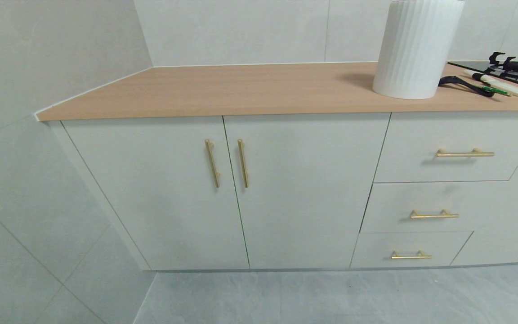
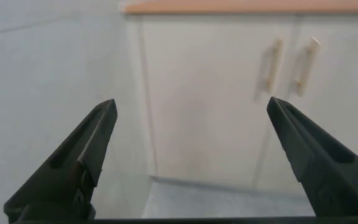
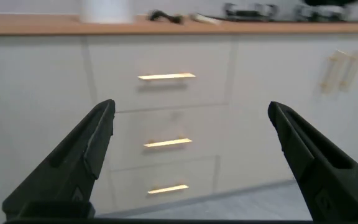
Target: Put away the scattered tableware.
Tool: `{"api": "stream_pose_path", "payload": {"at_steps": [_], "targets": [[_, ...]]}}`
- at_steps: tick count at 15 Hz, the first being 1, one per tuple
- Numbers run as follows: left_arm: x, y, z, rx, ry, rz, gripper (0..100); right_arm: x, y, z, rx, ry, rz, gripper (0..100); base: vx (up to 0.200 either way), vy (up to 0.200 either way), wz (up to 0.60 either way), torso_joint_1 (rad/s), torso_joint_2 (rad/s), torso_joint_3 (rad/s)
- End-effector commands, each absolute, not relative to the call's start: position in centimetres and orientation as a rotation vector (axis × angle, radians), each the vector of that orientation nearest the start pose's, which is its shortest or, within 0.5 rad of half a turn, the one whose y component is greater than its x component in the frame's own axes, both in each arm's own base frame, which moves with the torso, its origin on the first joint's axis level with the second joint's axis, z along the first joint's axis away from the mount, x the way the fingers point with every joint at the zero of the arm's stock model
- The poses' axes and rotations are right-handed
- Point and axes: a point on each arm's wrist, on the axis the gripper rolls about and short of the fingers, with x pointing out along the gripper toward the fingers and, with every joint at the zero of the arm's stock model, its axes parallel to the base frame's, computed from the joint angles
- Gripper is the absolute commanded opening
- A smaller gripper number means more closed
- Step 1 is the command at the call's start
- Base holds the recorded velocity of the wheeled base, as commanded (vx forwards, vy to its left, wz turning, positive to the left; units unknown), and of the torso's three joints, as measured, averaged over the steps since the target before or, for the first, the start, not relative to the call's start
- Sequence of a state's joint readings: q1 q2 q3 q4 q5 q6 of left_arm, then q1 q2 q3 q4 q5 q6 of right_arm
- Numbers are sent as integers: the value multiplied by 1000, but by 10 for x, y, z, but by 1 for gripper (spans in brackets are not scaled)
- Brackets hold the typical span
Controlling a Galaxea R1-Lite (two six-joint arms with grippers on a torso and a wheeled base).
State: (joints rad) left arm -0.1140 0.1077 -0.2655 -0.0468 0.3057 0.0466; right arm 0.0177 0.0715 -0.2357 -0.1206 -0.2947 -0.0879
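1. Two grippers, both spread wide and empty: my left gripper (image 2: 191, 165) faces the cabinet doors (image 2: 210, 106), and my right gripper (image 3: 191, 162) faces the drawers (image 3: 160, 118).
2. The scattered tableware lies ahead of my right gripper and higher than it, on the countertop (image 1: 223, 90). It is a black utensil (image 1: 457, 82) and a pale-handled utensil (image 1: 502, 84), lying close together. Both sit just beside the white ribbed holder (image 1: 416, 47), on its side towards the hob (image 1: 517, 67).
3. I judge the step in hand to be the approach, since nothing is gripped yet and both grippers hang below counter height.
4. I raise my right gripper above the counter edge before going forward, so the fingers do not strike the drawer fronts or their handles.
5. I come down on the black utensil first, as it lies nearest the holder. I turn my jaws across its handle rather than along it.
6. I keep clear of the holder's wall, because a tall, light vessel would probably tip or slide if nudged.
7. I close only once the handle sits between the fingers, because a thin handle lying flat could skid away.
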Motion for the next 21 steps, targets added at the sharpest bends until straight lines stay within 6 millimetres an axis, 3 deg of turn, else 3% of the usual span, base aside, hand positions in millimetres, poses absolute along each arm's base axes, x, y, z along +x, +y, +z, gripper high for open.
{"api": "stream_pose_path", "payload": {"at_steps": [1, 3, 4, 7, 11, 14, 21], "targets": [[-34, 8, 131, 31, -203, 276, 100, -48, -7, 142, -18, -312, -307, 100, 0, 0, 0, 0, 0, 0], [-34, 5, 113, 81, -191, 238, 100, -43, -7, 132, -21, -274, -297, 100, 0, 0, 0, 0, 0, 0], [-24, 5, 89, 88, -124, 203, 100, -30, -5, 106, -31, -181, -224, 100, 0, 0, 0, 0, 0, 0], [-23, 4, 81, 45, -46, 165, 100, -24, -4, 86, -18, -101, -187, 100, 0, 0, 0, 0, 0, 0], [-23, 1, 75, 38, 6, 14, 100, -23, -3, 81, -1, -53, -120, 100, 0, 0, 0, 0, 0, 0], [-23, 0, 75, 25, 3, 6, 100, -23, -1, 74, -6, 11, -28, 100, 0, 0, 0, 0, 0, 0], [-23, 0, 75, 15, 2, 6, 100, -23, 0, 76, -6, -6, -12, 100, 0, 0, 0, 0, 0, 0]]}}
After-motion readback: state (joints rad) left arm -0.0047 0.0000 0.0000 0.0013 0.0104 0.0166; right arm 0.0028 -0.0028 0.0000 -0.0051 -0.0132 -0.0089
